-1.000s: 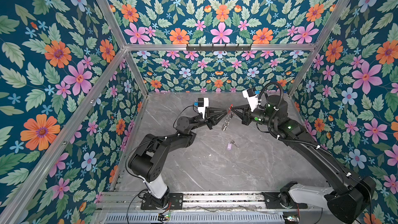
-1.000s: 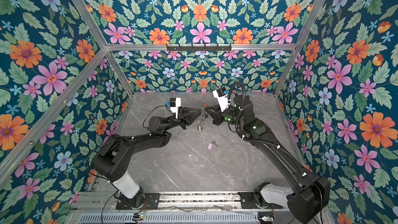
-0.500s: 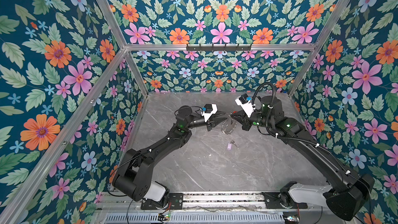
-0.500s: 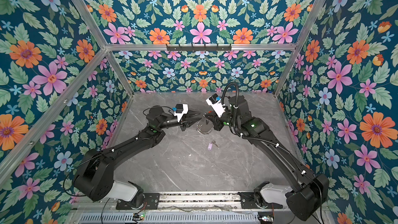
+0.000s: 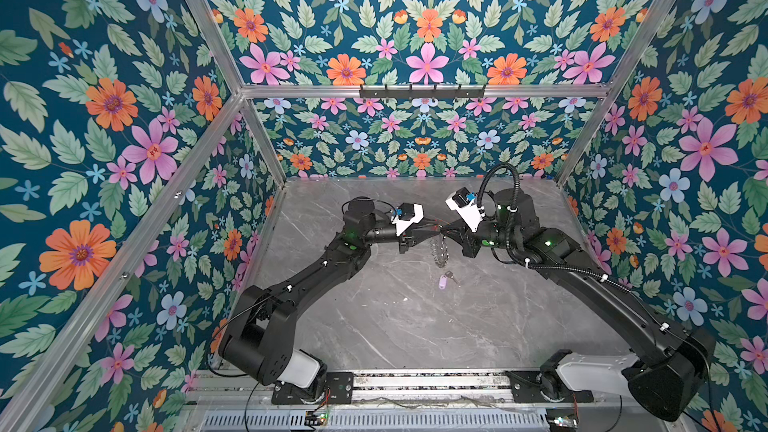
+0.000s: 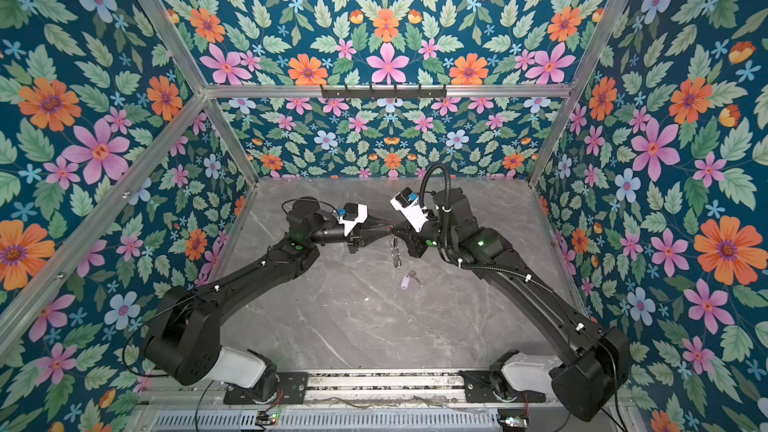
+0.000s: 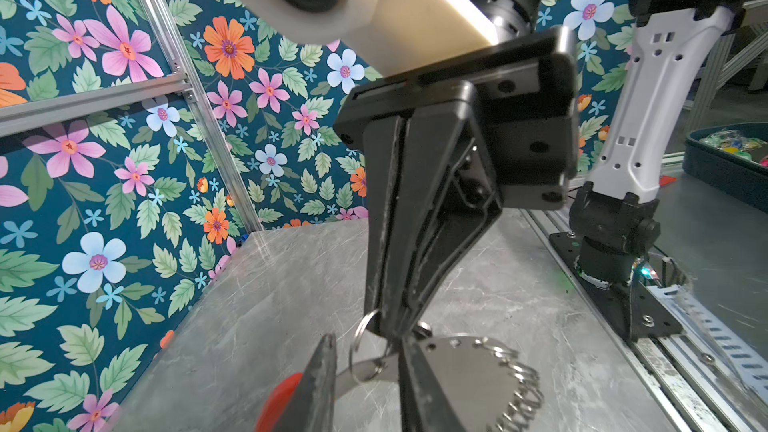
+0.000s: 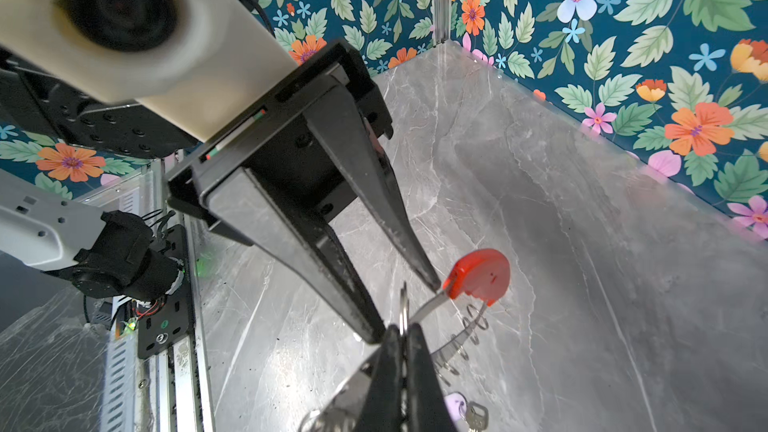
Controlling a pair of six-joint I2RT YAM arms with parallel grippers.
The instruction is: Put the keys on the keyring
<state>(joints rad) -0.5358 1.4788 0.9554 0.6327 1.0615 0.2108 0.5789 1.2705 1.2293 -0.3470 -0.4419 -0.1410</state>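
Walls (image 5: 124, 126) teal with orange, pink, pale-blue flowers and green leaves, tabletop (image 5: 415, 317) grey marbled, arms (image 5: 316, 272) black, keyring (image 8: 482, 272) red section, silver rings (image 7: 521, 398), key tag (image 5: 443, 282) lilac

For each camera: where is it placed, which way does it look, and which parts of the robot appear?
Top views: high at the front, looking down at the table; left arm and right arm whole.
Left wrist: on the left arm, looking along the left pincer at the right pincer.
Right wrist: on the right arm, looking along the right pincer at the left pincer.
Shared: both wrist views show the keyring.
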